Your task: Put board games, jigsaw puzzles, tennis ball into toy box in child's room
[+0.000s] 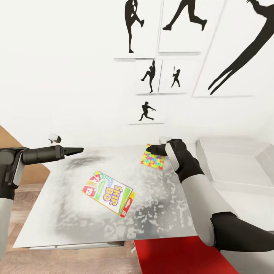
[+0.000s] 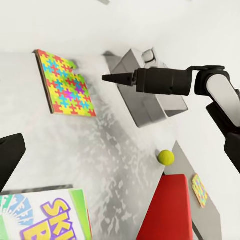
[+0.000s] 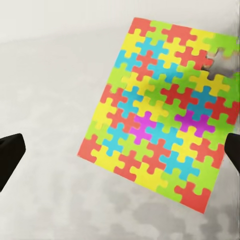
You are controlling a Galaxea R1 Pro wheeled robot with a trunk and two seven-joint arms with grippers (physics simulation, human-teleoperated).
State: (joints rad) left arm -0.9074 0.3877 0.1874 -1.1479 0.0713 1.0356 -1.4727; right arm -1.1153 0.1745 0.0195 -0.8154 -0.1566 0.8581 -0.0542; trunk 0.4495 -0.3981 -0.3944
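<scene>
SKIP BO box (image 1: 108, 193) lying flat, long axis diagonal, jigsaw puzzle (image 1: 152, 161) beyond

A plain white wall (image 1: 61, 68) is filling the upper part of the head view, lit evenly and brightly. White picture panels printed with black baseball-player silhouettes (image 1: 152, 76) are hanging on it in a loose cluster, the largest panel (image 1: 243, 49) running off toward the right. Below them the pale grey-white tabletop (image 1: 68, 213) with a mottled sheen is stretching along the wall. A strip of brown wood-plank floor (image 1: 23, 213) is showing past its left edge. A flat bright-red surface (image 1: 182, 257) is lying just in front of the tabletop.
</scene>
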